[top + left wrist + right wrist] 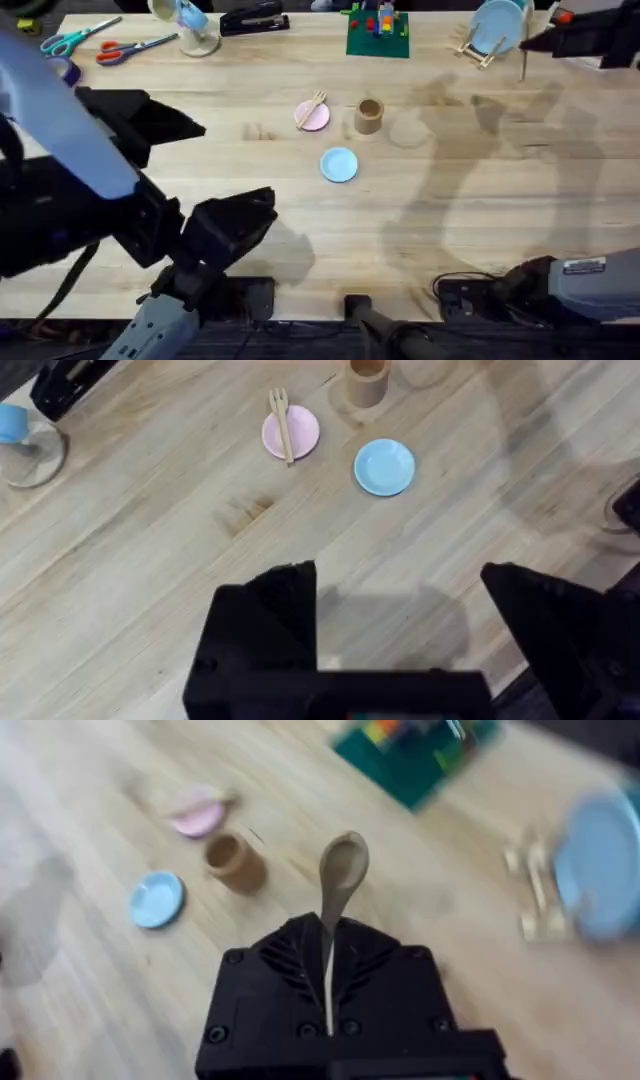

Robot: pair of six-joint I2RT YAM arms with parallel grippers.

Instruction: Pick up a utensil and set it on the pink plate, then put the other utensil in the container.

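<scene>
The wooden fork [317, 104] lies across the pink plate [311, 116], also seen as the fork [282, 425] on the pink plate [300, 435]. The brown container [369, 116] stands upright just right of that plate. My right gripper [328, 935] is shut on the wooden spoon [341, 875], whose rounded bowl sticks out ahead of the fingers. It hangs high over the table's far right [540, 42], well away from the container [235, 862]. My left gripper [400, 630] is open with nothing in it, raised over the near left [250, 208].
A light blue plate [339, 164] lies in front of the container. Along the far edge are scissors [135, 47], a stapler [253, 19], a green brick board [377, 32] and a blue plate on a wooden rack [493, 30].
</scene>
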